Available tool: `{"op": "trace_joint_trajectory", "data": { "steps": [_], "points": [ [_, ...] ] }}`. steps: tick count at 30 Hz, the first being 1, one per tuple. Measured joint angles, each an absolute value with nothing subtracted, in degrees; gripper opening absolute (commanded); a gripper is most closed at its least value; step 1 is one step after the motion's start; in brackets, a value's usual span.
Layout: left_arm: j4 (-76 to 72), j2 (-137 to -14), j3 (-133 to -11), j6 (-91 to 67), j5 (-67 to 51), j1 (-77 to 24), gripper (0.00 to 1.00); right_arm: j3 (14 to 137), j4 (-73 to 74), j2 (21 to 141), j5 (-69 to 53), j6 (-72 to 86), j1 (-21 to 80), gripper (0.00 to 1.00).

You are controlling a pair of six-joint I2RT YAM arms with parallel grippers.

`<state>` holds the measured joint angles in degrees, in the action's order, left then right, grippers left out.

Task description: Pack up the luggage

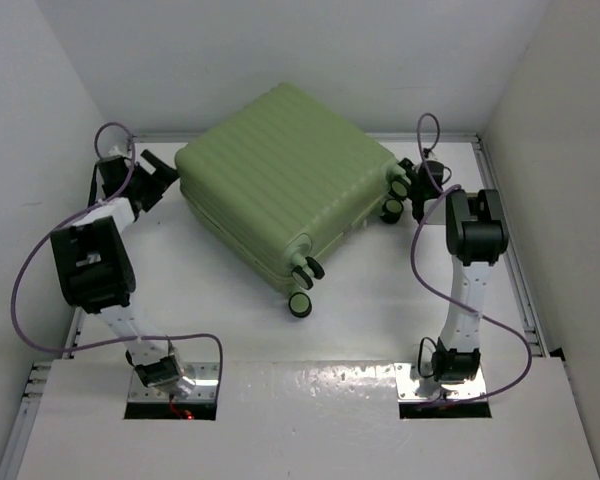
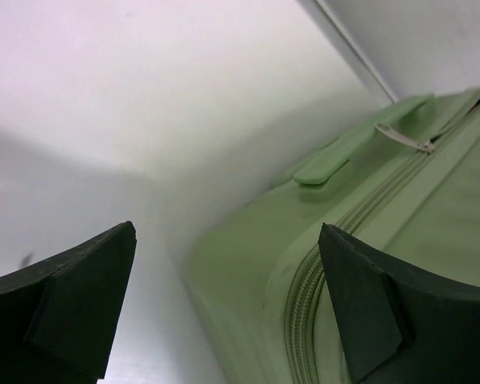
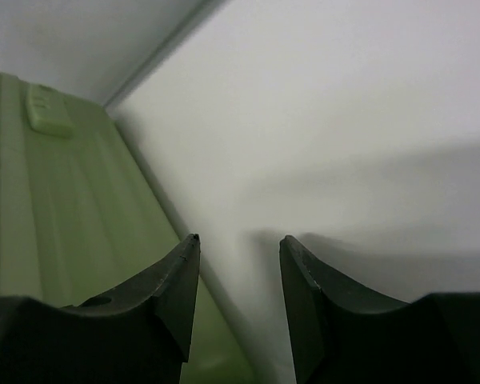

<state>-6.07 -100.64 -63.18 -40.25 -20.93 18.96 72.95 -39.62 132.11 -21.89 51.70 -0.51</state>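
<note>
I see the luggage (image 1: 280,180) lying closed on the table (image 1: 230,330), between my two claws. My left claw (image 2: 228,240) is spread wide and empty, with the green shell just to its right. My right claw (image 3: 238,244) is parted narrowly and holds nothing, with the shell on its left.

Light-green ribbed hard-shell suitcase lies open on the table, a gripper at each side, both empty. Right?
No: the light-green ribbed hard-shell suitcase lies closed, shells together, as the top external view shows. The left gripper and right gripper do flank it, both empty.
</note>
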Motion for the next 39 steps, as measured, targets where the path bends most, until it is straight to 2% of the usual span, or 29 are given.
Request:
{"op": "trace_joint_trajectory", "data": {
  "steps": [4,10,13,19,23,28,31,34,39],
  "points": [
    [-7.1,-103.3,-66.3,-41.4,-19.6,16.0,0.98,65.3,-39.1,128.3,-22.4,52.5,-2.2,0.45],
    [-7.9,-101.5,-64.5,-42.9,-18.4,15.3,0.98,69.3,-35.3,128.2,-26.3,51.7,-1.2,0.47],
    [-7.4,-100.4,-64.4,-42.4,-18.9,16.0,0.98,71.7,-33.3,128.3,-27.2,51.0,-1.0,0.52],
    [-2.6,-95.5,-65.0,-39.4,-20.9,18.1,1.00,68.4,-28.9,124.2,-24.6,46.4,-2.4,0.56],
    [3.3,-86.7,-65.8,-35.2,-20.0,18.3,1.00,62.6,-23.5,113.4,-26.4,42.3,-8.2,0.58],
    [11.0,-70.3,-65.0,-32.0,-17.6,14.5,1.00,59.0,-22.3,99.4,-29.4,35.2,-21.8,0.56],
    [14.1,-61.0,-60.6,-32.4,-18.9,10.7,1.00,51.9,-21.7,90.5,-32.1,32.1,-29.6,0.49],
    [17.0,-54.7,-53.0,-33.8,-21.6,9.2,1.00,43.5,-19.0,81.6,-36.8,28.3,-31.0,0.46],
    [24.5,-50.0,-42.3,-35.0,-22.9,8.4,1.00,32.5,-13.1,64.7,-48.6,23.6,-27.0,0.34]
  ]
}}
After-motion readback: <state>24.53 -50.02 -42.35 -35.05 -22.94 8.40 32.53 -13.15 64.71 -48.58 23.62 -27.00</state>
